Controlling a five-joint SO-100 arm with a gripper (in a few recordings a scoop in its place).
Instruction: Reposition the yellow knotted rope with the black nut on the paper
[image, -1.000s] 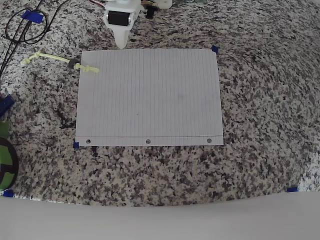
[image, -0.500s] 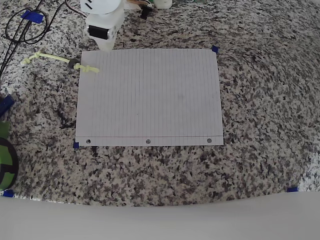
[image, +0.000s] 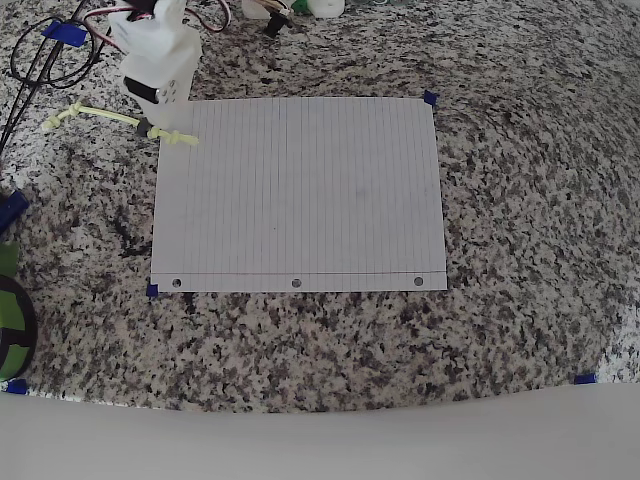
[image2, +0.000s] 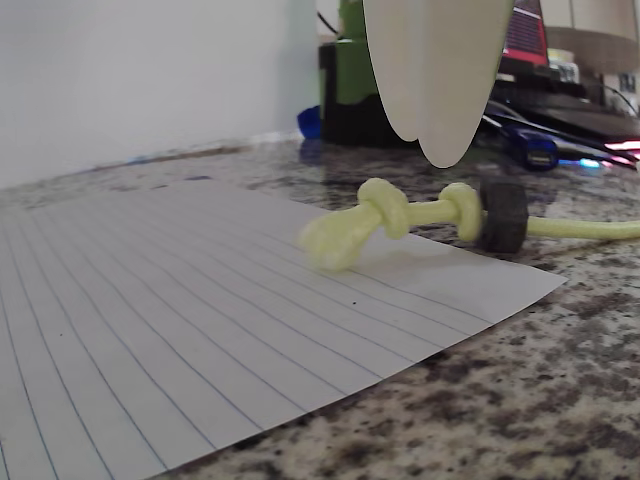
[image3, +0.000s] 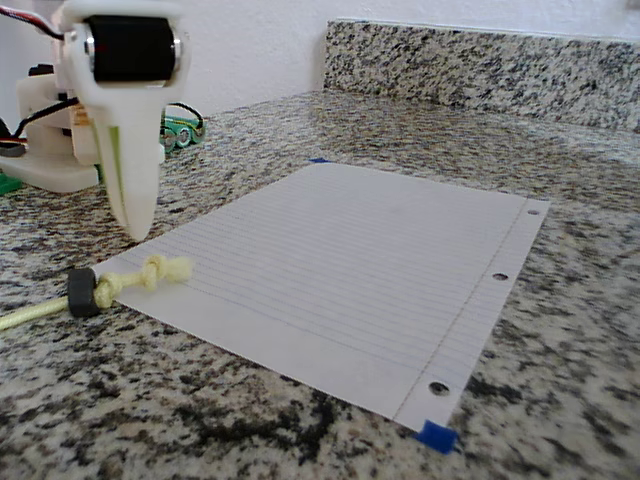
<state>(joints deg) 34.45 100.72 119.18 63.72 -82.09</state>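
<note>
I have the gripper (image3: 133, 215) hanging tip-down just above the counter (image: 520, 180), beside the paper's (image: 300, 190) corner; its two fingers look pressed together to a single point in the wrist view, holding nothing; the rope (image2: 420, 215) lies just below and slightly ahead of those tips, not touching them.

In the overhead view the gripper (image: 150, 95) sits just above the nut (image: 147, 127); the rope (image: 110, 118) runs from its knotted end on the paper's corner, through the nut at the paper's edge, out leftward over the granite to a second knot; so its long axis lies roughly across the paper's short edge, mostly off the sheet.

I judge the next move a short drop toward the nut, with the fingers spread first; the cord is thin, so a grip near a knot looks safer.
</note>
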